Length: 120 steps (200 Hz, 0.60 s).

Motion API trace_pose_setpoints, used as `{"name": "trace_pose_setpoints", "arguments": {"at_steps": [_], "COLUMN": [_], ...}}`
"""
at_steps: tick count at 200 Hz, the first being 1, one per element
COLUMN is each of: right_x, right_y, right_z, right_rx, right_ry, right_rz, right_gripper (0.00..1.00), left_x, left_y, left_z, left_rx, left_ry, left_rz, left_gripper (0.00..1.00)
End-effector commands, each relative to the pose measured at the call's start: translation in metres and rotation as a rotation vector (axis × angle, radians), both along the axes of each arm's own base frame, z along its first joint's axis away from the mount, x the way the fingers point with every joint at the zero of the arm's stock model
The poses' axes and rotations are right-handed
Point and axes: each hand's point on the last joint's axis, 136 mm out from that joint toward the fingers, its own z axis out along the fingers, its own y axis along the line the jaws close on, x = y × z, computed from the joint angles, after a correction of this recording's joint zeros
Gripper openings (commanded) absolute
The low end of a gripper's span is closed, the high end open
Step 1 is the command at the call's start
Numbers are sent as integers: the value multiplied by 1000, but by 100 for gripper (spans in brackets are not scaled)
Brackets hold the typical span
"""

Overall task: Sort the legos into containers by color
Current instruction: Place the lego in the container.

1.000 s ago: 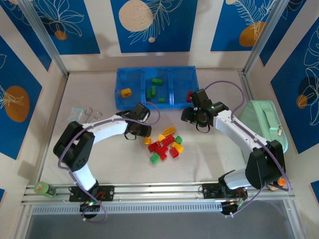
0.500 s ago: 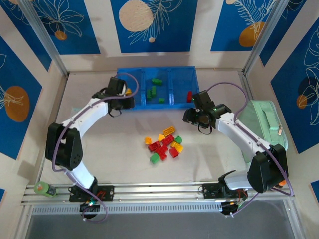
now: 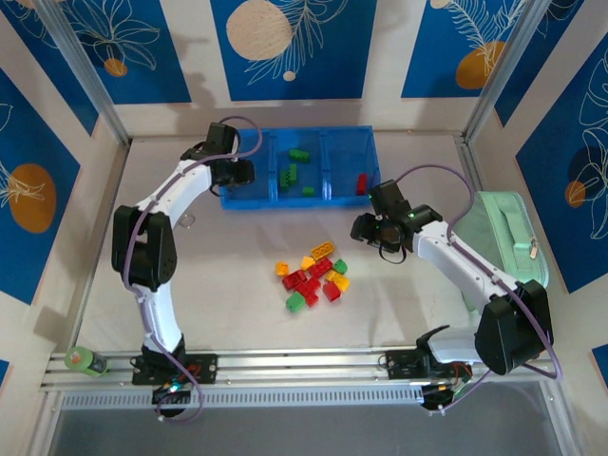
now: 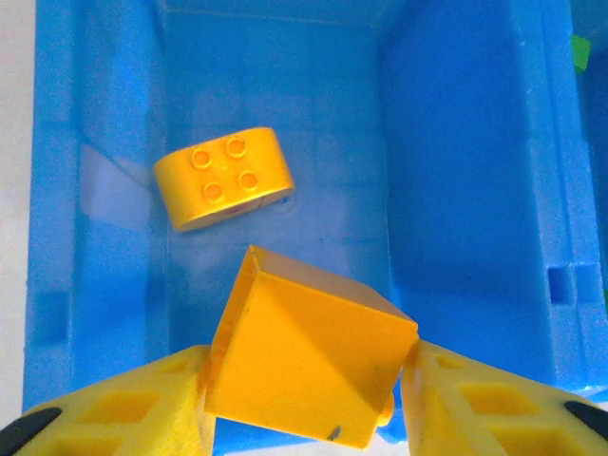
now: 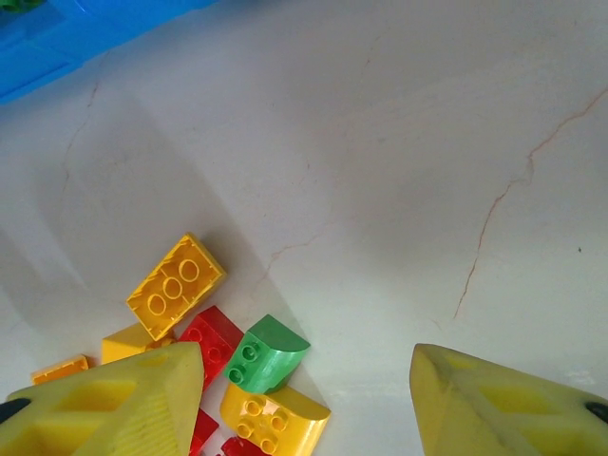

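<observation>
Hanging between the pads of the left hand [image 4: 309,385] is a chunky yellow brick [image 4: 304,366], tipped on a corner with a smooth face toward the wrist cam. The hand is starting to open around it, right above the left compartment of the blue tray [image 3: 332,133]. Down on that compartment's floor a rounded yellow brick [image 4: 223,179] lies studs up, apart from the held one. The middle compartment has a few green bricks [image 3: 293,173] and the right one has a red brick [image 3: 361,182]. The rest of the legos [image 3: 313,277] sit in a loose heap of red, yellow, green and orange on the bench [image 3: 209,285], well in front of the tray. The right hand [image 3: 366,226] hovers just right of that heap, its fingers [image 5: 123,399] spread wide with nothing between them. Its wrist cam catches a long yellow brick [image 5: 176,275] and a small green brick [image 5: 266,353] near its left finger. Off to the far right there's a mint-green case [image 3: 499,233] beside the right arm.
</observation>
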Motion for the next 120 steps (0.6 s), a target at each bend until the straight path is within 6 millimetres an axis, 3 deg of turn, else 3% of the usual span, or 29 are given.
{"name": "trace_pose_setpoints", "arguments": {"at_steps": [1, 19, 45, 65, 95, 120], "right_x": [-6, -6, -5, -6, -7, -6], "right_y": [2, 4, 5, 6, 8, 12], "right_z": [0, 1, 2, 3, 2, 0], "right_rx": [16, 20, 15, 15, 15, 16], "right_ry": [3, 2, -1, -1, 2, 8], "right_rz": [-1, 2, 7, 6, 11, 27], "right_gripper": [60, 60, 60, 60, 60, 60], "left_x": [10, 17, 24, 22, 2, -30], "left_y": [-1, -2, -1, -6, -7, -12], "left_z": [11, 15, 27, 38, 59, 66], "left_rx": [-6, -10, 0, -26, -67, -103], "left_ry": [-27, -40, -48, -60, -118, -168], "left_rz": [-9, -7, 0, -15, -2, -12], "left_gripper": [51, 54, 72, 74, 75, 75]}}
